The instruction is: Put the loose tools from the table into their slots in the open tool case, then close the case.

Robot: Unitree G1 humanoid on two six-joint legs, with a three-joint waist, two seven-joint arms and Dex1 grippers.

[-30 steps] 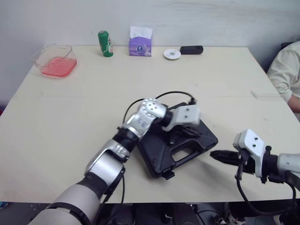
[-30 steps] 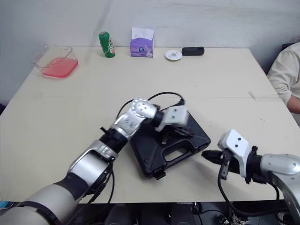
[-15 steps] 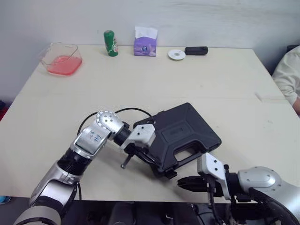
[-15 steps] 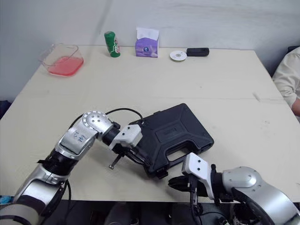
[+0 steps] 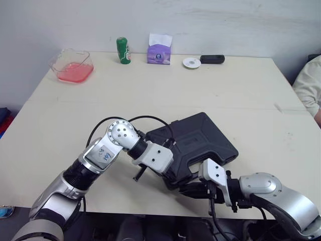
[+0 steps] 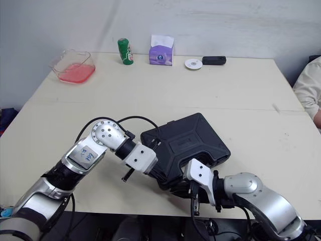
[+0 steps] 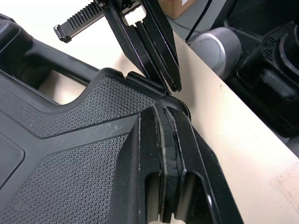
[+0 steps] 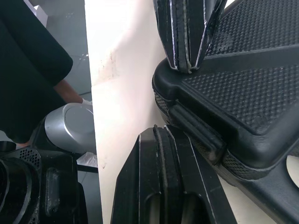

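Now left tool [image 7: 164,112] narrow, tips on closed tool case [image 5: 200,138] front corner; right tool [image 8: 161,131] narrow, at same corner.

Black tool case [image 5: 205,135], stippled lid; cream table [image 5: 241,90]; green can [image 5: 123,50]; purple tissue box [image 5: 159,53]; pink tray [image 5: 73,66].
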